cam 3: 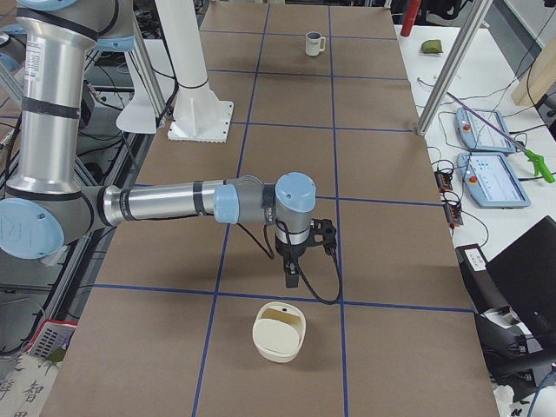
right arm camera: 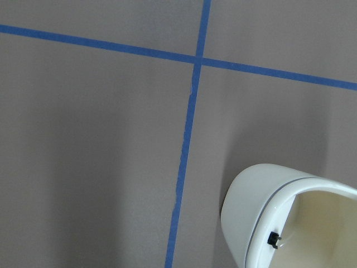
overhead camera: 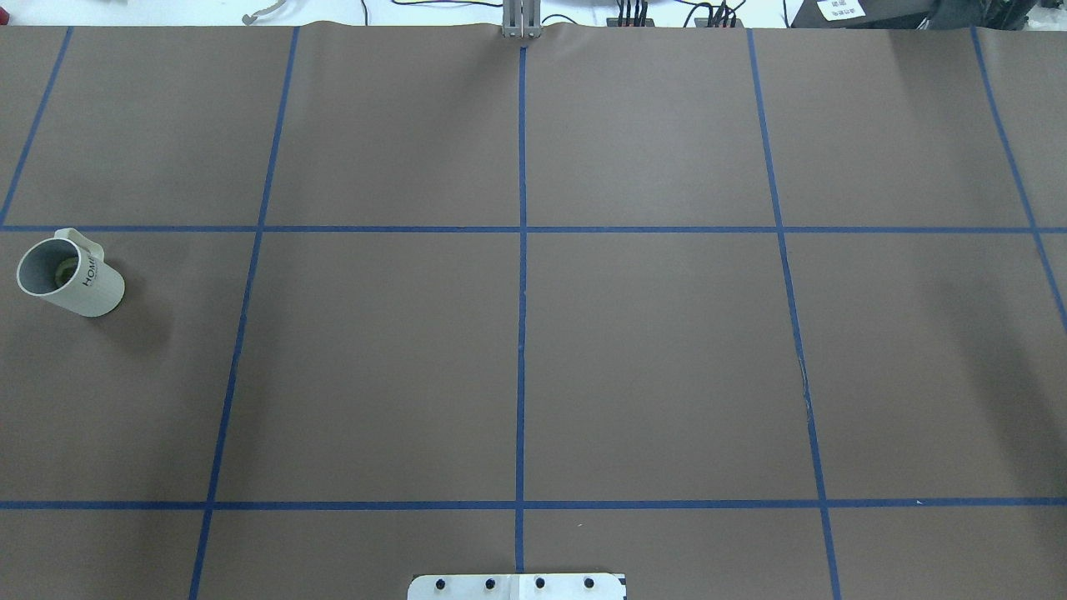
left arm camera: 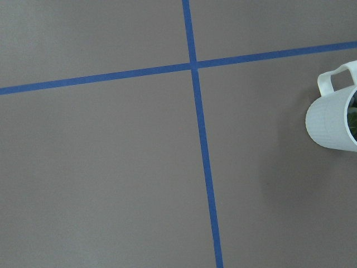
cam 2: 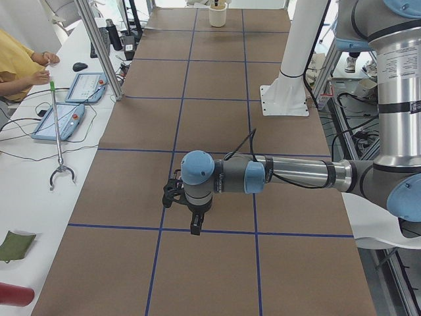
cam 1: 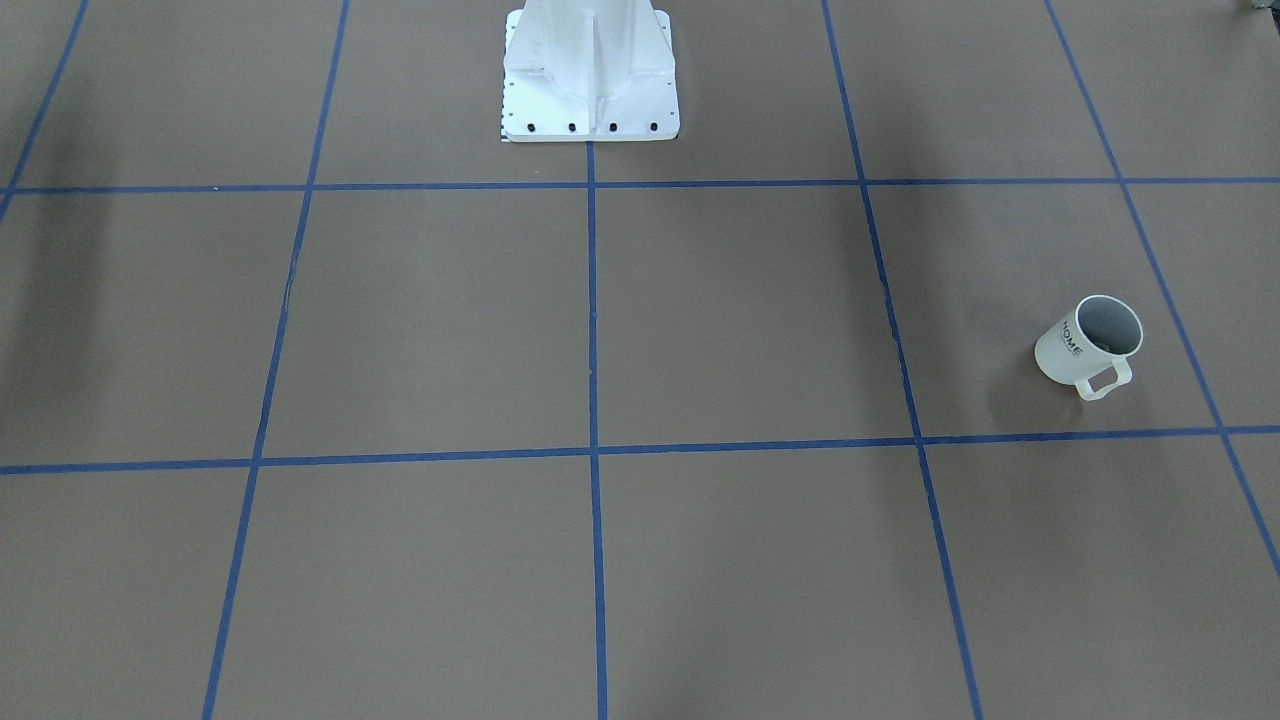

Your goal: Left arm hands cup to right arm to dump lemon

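Overhead exterior: cup [overhead camera: 79, 282] upright by the table's [overhead camera: 650, 358] left edge (lemon [overhead camera: 61, 272] inside); whether left gripper [cam 2: 195, 227] and right gripper [cam 3: 292, 276] are open, I cannot tell.

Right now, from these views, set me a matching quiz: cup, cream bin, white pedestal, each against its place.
1. cup
2. cream bin
3. white pedestal

A. bolted down at the centre, on the robot's side
B. close to the right gripper, apart from it
C. upright, far out on the robot's left

Pairs: 1-C, 2-B, 3-A
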Tool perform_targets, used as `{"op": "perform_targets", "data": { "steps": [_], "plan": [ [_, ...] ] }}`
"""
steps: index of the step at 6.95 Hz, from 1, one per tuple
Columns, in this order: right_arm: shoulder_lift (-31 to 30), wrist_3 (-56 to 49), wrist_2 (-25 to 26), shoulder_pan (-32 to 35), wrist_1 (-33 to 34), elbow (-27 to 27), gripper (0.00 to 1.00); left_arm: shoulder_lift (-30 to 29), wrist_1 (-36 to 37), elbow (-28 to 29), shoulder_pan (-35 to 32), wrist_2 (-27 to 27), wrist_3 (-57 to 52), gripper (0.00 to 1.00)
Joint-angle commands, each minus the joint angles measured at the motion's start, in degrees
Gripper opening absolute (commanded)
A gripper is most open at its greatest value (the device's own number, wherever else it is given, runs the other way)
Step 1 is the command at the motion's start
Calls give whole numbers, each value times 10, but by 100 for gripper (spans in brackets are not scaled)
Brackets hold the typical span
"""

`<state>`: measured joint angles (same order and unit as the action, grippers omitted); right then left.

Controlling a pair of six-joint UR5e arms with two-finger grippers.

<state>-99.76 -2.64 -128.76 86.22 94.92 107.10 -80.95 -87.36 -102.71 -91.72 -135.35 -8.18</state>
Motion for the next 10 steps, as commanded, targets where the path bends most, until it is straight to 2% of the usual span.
{"op": "perform_targets", "data": {
  "steps": [1, 5, 6, 7, 9, 10],
  "plan": [
    [0, 0, 0, -7, 0, 2, 100, 0, 0, -4, 0, 8, -2, 100],
    [4, -1, 0, -9, -5, 28, 100, -3, -1, -27, 0, 4, 4, 100],
    [37, 2, 0, -9, -18, 40, 100, -25, -8, -27, 0, 6, 4, 100],
    [53, 5, 3, -8, -58, 37, 100, -48, -18, -25, 1, 7, 2, 100],
    [54, 11, 4, -7, -117, 35, 100, -91, -85, 0, 1, 2, 4, 100],
    [55, 11, 4, -7, -120, 35, 100, -91, -90, 8, 1, 0, 2, 100]
  ]
}}
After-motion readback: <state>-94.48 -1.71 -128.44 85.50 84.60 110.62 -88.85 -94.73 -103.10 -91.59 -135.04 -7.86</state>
